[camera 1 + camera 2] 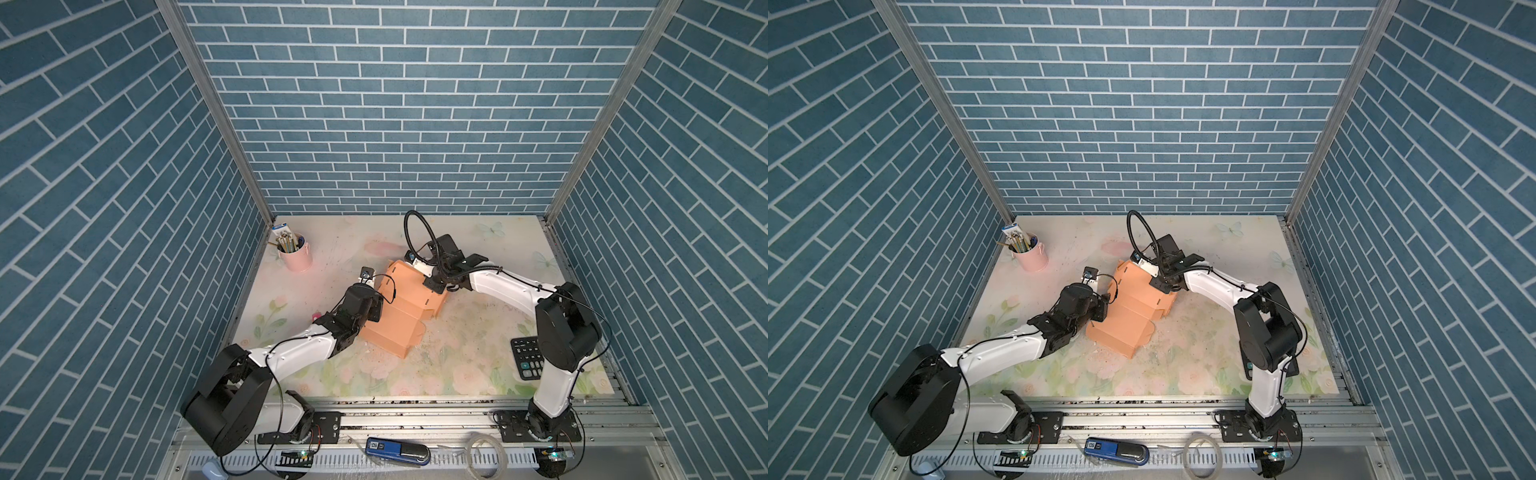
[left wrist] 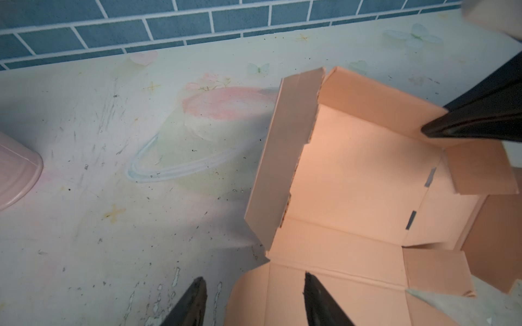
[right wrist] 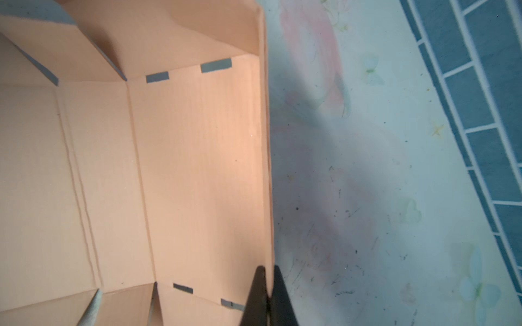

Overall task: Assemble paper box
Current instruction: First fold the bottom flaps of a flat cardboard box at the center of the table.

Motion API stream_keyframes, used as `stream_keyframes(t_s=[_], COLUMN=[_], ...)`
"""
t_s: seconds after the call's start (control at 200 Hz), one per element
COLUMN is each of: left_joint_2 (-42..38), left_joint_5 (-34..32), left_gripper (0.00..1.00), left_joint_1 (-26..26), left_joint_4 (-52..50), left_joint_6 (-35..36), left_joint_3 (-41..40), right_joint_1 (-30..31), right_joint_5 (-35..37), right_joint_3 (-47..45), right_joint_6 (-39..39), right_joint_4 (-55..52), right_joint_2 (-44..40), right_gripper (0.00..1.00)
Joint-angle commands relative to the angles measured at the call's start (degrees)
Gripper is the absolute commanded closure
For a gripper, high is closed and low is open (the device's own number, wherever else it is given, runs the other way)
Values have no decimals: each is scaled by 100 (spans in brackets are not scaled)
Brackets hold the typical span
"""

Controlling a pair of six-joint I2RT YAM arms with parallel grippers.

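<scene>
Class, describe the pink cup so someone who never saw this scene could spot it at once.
Start at the blue brick back wall and drop to the floral table below it. In its far left corner stands the pink cup. It alone is round and holds pencils, unlike the orange paper box and black calculator.

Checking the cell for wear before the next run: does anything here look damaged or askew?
The table mat is scratched and flaking near the open left gripper. The paper box is only half-folded: one side wall stands tilted, its ragged edge not tucked in.
</scene>
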Motion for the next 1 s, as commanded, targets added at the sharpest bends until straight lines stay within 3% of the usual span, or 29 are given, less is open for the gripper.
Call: stream_keyframes(t_s=[0.0,0.335,0.565,0.995], left_joint_2=[-241,-939,-809,-281], left_joint_5=[-20,728,874,1170], left_gripper=[34,29,30,30], left_joint_1=[4,724,1285,1402], left_joint_4=[-536,-1003,-1325,-1179], left_joint_6=[-412,-1135,-1393,-1382], left_joint_3=[61,-118,-18,29], right_joint_1=[195,461,829,1500], right_joint_5=[585,1428,1960,2630], right_joint_3=[-127,-296,-622,-1190], right_joint_6=[-462,-1127,-1504,-1909], right_joint_4=[223,372,862,1480], right_joint_2=[-232,-279,-361,-815], right_gripper=[100,100,100,100])
